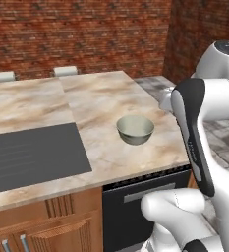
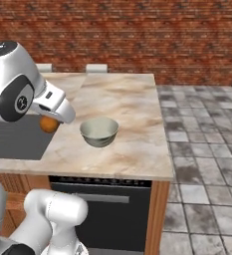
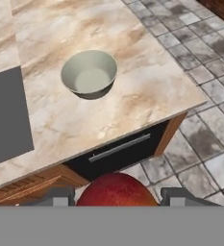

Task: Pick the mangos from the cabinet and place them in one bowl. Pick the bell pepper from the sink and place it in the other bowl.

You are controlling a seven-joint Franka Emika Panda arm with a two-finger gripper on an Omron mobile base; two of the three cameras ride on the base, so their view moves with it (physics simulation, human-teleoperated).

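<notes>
tool (image 3: 117,198) clamping mango (image 3: 116,190), frame bottom | bowl (image 3: 89,73) waiting upper centre | advice: centring over it, lowering before releasing

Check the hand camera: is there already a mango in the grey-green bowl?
No: the grey-green bowl on the counter is bare inside, and the mango sits between the fingers of the gripper.

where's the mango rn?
The orange-red oval mango sits between the end effector fingertips in the hand view; in the right base view it hangs above the marble counter, left of the pale grey-green bowl.
</notes>
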